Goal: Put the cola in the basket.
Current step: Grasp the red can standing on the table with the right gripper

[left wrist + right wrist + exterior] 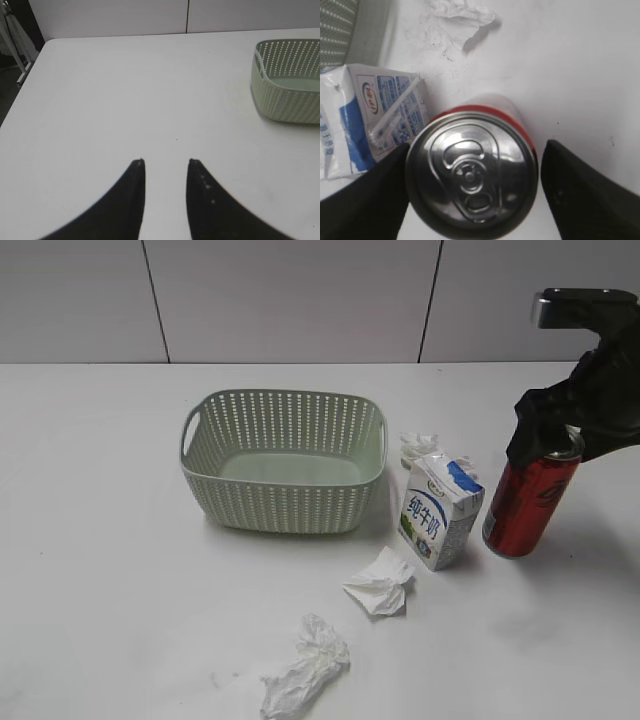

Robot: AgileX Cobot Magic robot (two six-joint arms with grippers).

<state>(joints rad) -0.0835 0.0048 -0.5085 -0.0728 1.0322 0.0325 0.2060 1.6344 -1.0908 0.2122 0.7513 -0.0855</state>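
The cola (525, 505), a tall red can with a silver pull-tab top, stands on the white table to the right of the milk carton; the right wrist view shows its top (470, 175) from above. My right gripper (545, 440) is open around the can's top (476, 147): the left finger is at the rim and a gap shows at the right finger. The pale green basket (285, 510) sits empty at the table's middle, left of the carton; its corner shows in the left wrist view (285, 100). My left gripper (166, 161) is open and empty over bare table.
A white-and-blue milk carton (438, 510) stands between basket and can, close to the can (375, 120). Crumpled tissues (418, 448) lie in front of the carton (380, 585), near the front edge (305, 665) and behind the carton. A wall runs behind the table.
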